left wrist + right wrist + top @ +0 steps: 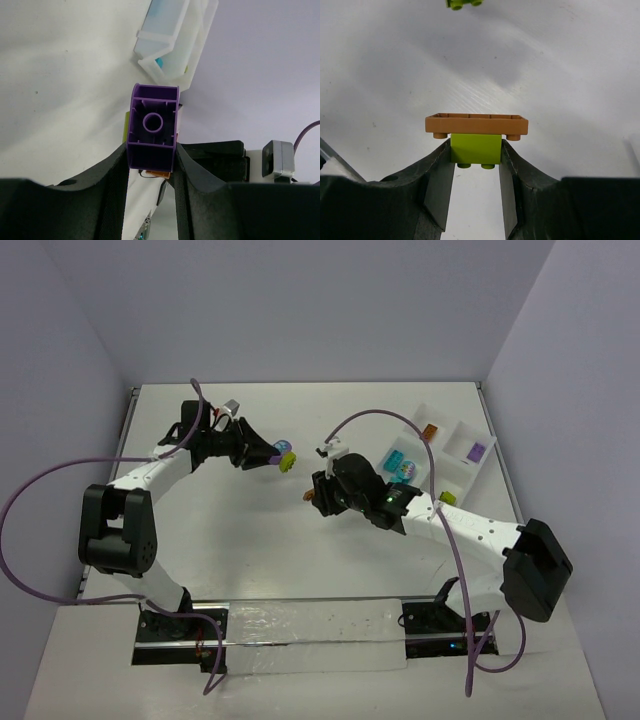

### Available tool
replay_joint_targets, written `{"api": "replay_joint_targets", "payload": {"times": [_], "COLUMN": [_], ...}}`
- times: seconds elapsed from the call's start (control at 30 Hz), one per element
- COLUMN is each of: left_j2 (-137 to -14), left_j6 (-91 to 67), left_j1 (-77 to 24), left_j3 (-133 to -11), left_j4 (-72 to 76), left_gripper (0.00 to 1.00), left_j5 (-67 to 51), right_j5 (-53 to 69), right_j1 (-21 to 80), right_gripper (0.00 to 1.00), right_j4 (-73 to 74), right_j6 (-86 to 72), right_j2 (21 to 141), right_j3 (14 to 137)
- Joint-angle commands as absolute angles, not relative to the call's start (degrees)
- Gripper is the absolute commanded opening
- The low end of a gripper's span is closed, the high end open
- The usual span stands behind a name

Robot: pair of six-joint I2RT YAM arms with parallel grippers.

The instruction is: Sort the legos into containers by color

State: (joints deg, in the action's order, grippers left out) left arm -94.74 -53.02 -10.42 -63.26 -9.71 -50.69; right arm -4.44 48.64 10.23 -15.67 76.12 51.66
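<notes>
Mid-sort: left gripper (150,155) pinching a purple brick (152,125) and right gripper (476,160) pinching a lime brick (475,147) joined to an orange plate (476,124), both over the table (240,530), apart from the tray (455,430); light, rigid, slick pieces, likely best gripped across flat side walls

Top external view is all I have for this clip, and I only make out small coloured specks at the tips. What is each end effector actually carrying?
Observer: The left wrist view shows the left end effector clamped on a purple brick, its hollow underside facing the camera.
Operator: And the right one?
Observer: In the right wrist view, the right end effector grips a lime green brick by its sides.
Operator: Then what is the orange bit?
Observer: An orange plate is attached to that brick. It is wider than the brick and reaches past it on both sides.
</notes>
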Motion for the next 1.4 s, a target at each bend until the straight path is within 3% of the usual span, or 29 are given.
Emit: {"api": "replay_joint_targets", "payload": {"times": [0.0,0.17,0.3,0.47,0.5,0.53,0.6,0.63,0.73,0.87,1.1,1.27,1.37], "left_j2": [-92.13,-92.93,-95.93,-98.77,-98.86,-99.36,-100.83,-101.33,-100.75,-96.30,-86.21,-83.24,-82.89], "left_j6": [-54.14,-50.02,-40.69,-37.74,-37.71,-37.75,-37.61,-37.44,-37.27,-35.86,-24.83,-18.76,-16.91], "left_j1": [-10.48,-10.63,-12.49,-13.01,-13.05,-13.10,-13.10,-13.10,-13.18,-13.26,-14.82,-19.19,-21.59], "left_j3": [-64.53,-67.05,-71.84,-71.93,-71.30,-71.08,-71.19,-71.28,-71.28,-73.57,-70.79,-69.52,-69.86], "left_j4": [-7.22,-14.93,-29.81,-33.77,-33.28,-33.21,-33.75,-33.92,-33.64,-34.53,-27.42,-26.19,-25.94], "left_gripper": [0.00,0.00,0.00,0.01,0.07,0.21,0.62,0.76,0.97,0.96,0.77,0.81,0.80], "left_j5": [-48.77,-41.98,-26.31,-19.70,-19.55,-19.61,-19.54,-20.03,-20.65,-18.59,-29.56,-39.57,-39.91], "right_j5": [-10.46,-9.48,-9.31,-8.62,-8.19,-7.93,-7.56,-7.56,-7.29,-3.26,9.56,23.25,30.86], "right_j1": [46.79,43.76,43.07,42.55,42.41,42.36,42.36,42.28,41.87,40.42,36.36,33.51,32.54], "right_gripper": [0.00,0.00,0.00,0.00,0.00,0.00,0.00,0.00,0.00,0.00,0.00,0.00,0.00], "right_j4": [12.85,14.49,18.10,20.45,20.77,20.92,20.74,20.74,20.74,21.07,25.82,32.96,39.82], "right_j6": [-16.83,-16.61,-17.05,-17.81,-17.84,-17.79,-17.57,-17.49,-16.99,-15.82,-14.74,-12.16,-10.84], "right_j2": [72.32,72.59,78.13,82.18,82.77,83.09,83.42,83.58,83.73,83.67,83.96,87.06,90.44], "right_j3": [50.94,50.36,53.46,56.88,57.41,57.68,57.92,58.01,58.77,60.30,64.73,71.11,77.44]}}
